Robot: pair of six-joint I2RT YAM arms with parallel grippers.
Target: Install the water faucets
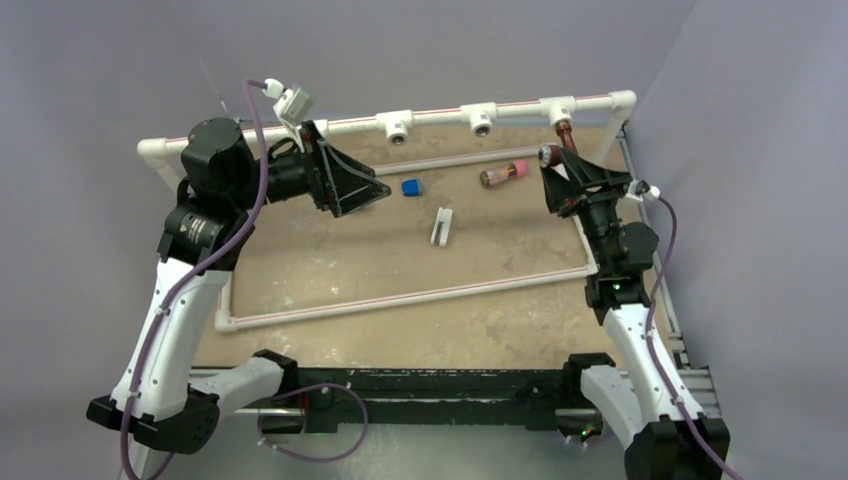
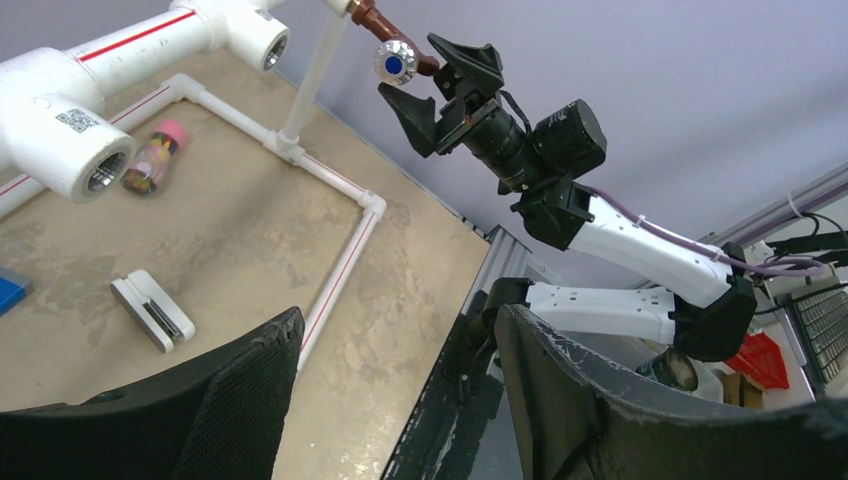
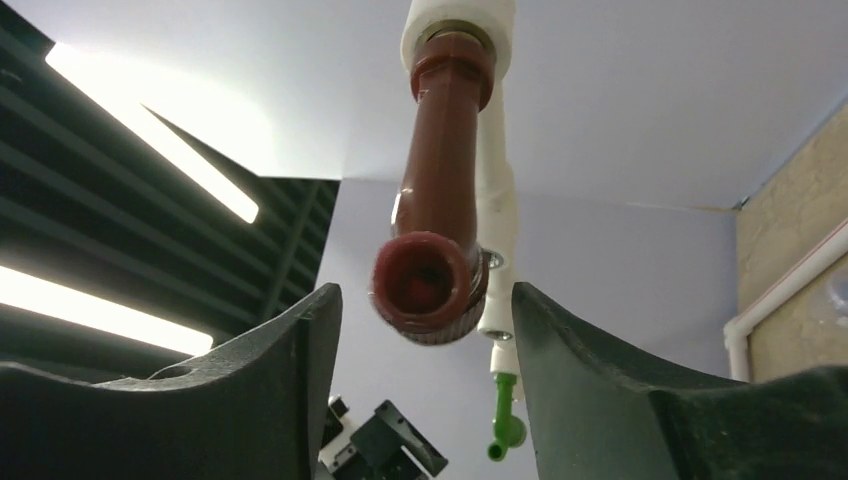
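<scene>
The reddish-brown faucet (image 1: pixel 563 134) is screwed into the far-right white tee (image 1: pixel 557 106) and hangs down with its round end toward me; it also shows in the right wrist view (image 3: pixel 432 200) and the left wrist view (image 2: pixel 385 40). My right gripper (image 1: pixel 560 166) is open, with its jaws on either side of the faucet's round end and a gap on each side (image 3: pixel 422 300). The green faucet (image 3: pixel 505 420) hangs from a white fitting further along the pipe; in the top view my left arm hides it. My left gripper (image 1: pixel 375 190) is open and empty above the board (image 2: pixel 400 325).
Two more white tees (image 1: pixel 398 125) (image 1: pixel 481 118) sit on the back pipe. A brownish cylinder with a pink cap (image 1: pixel 503 173), a blue block (image 1: pixel 410 186) and a white clip (image 1: pixel 441 226) lie on the tan board. White pipes (image 1: pixel 400 298) frame the board.
</scene>
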